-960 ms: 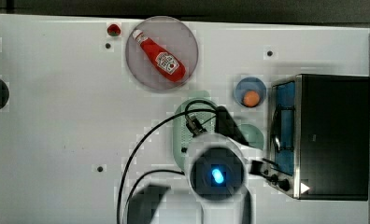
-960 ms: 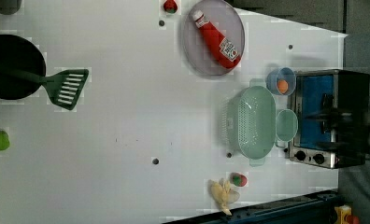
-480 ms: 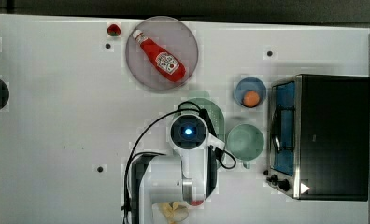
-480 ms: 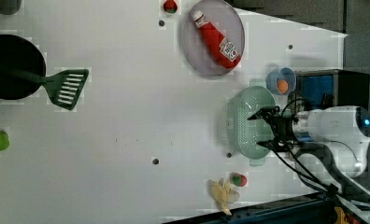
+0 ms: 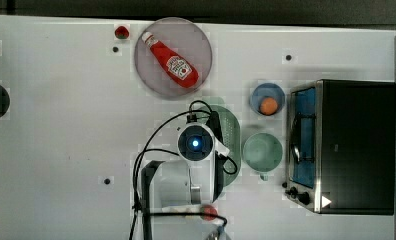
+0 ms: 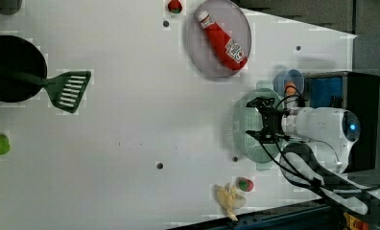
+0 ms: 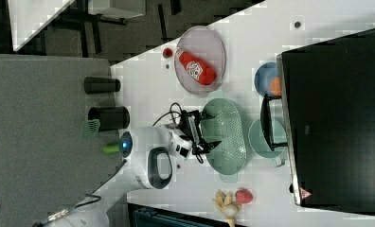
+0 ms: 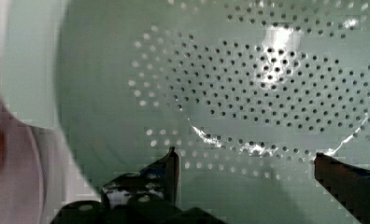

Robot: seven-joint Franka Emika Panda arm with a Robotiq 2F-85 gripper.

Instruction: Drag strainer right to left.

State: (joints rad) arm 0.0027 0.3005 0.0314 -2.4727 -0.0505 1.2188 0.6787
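while the arm hides much of the strainer [image 6: 245,129], the tool [image 6: 259,120] hangs spread apart over it

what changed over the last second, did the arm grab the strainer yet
The arm came down from higher up and now hangs over the strainer. Its gripper is open, with the fingers spread above the perforated bowl; nothing is gripped yet. The strainer, green cup, grey plate with the ketchup bottle, and blue bowl stayed where they were.
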